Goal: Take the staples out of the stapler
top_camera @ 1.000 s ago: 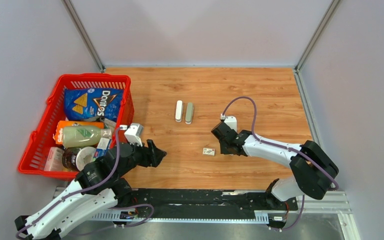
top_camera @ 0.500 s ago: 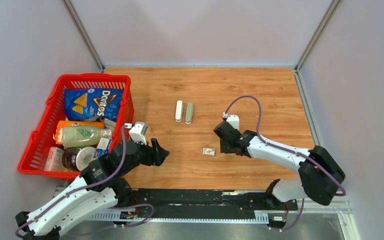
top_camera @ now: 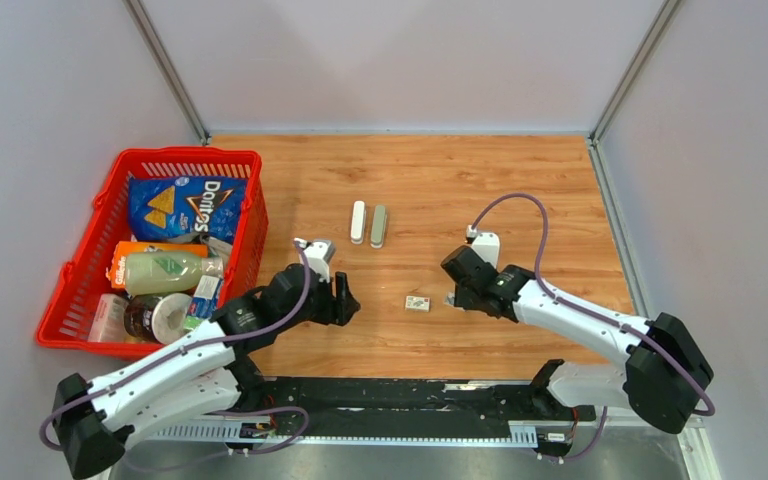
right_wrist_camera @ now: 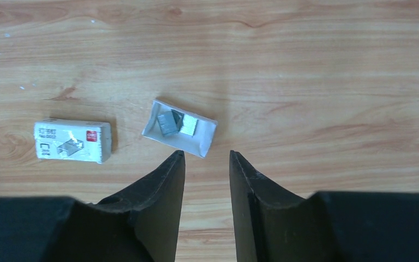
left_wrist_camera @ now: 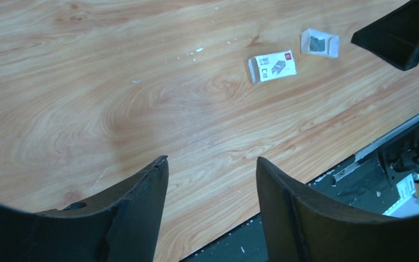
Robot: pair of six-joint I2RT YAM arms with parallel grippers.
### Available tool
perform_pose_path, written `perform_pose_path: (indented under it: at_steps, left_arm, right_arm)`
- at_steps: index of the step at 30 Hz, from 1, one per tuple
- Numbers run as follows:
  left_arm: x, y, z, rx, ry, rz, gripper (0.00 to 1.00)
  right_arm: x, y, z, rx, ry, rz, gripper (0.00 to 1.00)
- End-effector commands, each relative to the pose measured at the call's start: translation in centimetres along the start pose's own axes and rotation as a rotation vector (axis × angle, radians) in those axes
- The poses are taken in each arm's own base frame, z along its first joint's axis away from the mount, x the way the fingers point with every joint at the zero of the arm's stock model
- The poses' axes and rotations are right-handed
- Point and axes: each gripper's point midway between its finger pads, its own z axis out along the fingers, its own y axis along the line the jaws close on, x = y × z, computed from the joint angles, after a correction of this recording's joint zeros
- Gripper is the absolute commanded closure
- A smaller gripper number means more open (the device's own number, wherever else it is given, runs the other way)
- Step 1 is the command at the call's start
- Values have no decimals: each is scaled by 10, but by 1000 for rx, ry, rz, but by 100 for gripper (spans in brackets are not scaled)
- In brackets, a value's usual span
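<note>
Far left of the box, a Doritos bag lies in the basket; the box print is unreadable. Left of the box the left gripper stands wide, empty. Beyond it two staplers point away from the arms. Just right of the box, staples lie in a tray, axis unclear; the right gripper there is narrow, empty.

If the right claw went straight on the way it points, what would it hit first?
Most likely the small open white tray lying just ahead of the right gripper, with grey staples inside. Depth is unclear, so it might touch the wooden table first.
</note>
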Motion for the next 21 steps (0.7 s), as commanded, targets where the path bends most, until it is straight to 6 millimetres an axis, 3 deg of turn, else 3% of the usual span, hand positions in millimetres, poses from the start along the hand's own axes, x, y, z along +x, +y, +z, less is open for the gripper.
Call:
perform_pose_path:
  at_steps: [1,7,9,10,21]
  left_arm:
    - [-4,-20,23,79,-2,27,36]
    - [-4,-27,44,91,13,36,65]
    - [-4,-28,49,90,17,43,81]
    - [-3,-29,51,91,20,45,100]
    - [1,-26,67,65,39,54,100]
  right_arm:
    - [2,-15,1,46,-17,85,61]
    - [4,-16,8,44,-11,138,61]
    - [4,-15,10,38,-8,147,61]
    - [4,-14,12,35,-6,156,61]
    - [5,-9,25,28,4,178,63]
